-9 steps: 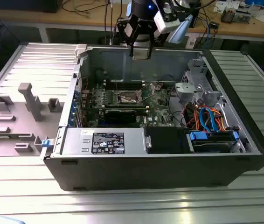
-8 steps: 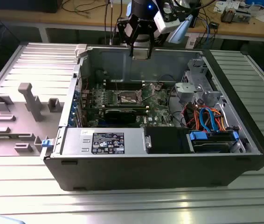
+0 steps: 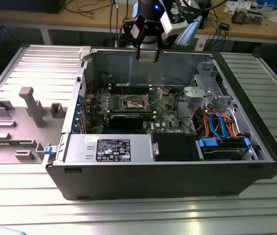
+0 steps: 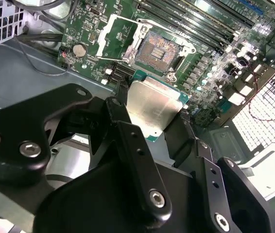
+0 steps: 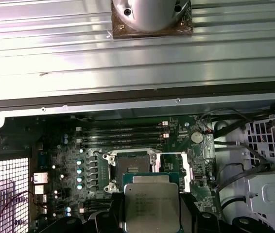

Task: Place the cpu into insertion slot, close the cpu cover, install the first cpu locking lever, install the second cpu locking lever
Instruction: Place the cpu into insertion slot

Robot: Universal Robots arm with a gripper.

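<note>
My gripper (image 4: 152,116) is shut on the cpu (image 4: 153,108), a flat square chip with a dull silver top, pinched by its edges between black fingers (image 4: 128,141). In the first wrist view the cpu (image 5: 151,204) hangs just short of the insertion slot (image 5: 130,164), apart from it. The insertion slot (image 4: 160,48) lies bare, its dark contact field showing. The cpu cover (image 4: 114,33), a silvery frame plate, stands flipped open beside the slot. In the exterior view my gripper (image 3: 148,53) hovers high over the computer case, above the insertion slot (image 3: 134,103).
The open computer case (image 3: 128,181) lies on a ribbed metal table. A silver-grey power supply (image 3: 111,148) sits along its near wall, a drive cage (image 3: 204,93) with orange and blue cables on the exterior view's right. Memory slots (image 5: 123,136) run beside the socket. A grey fixture (image 3: 28,115) stands left.
</note>
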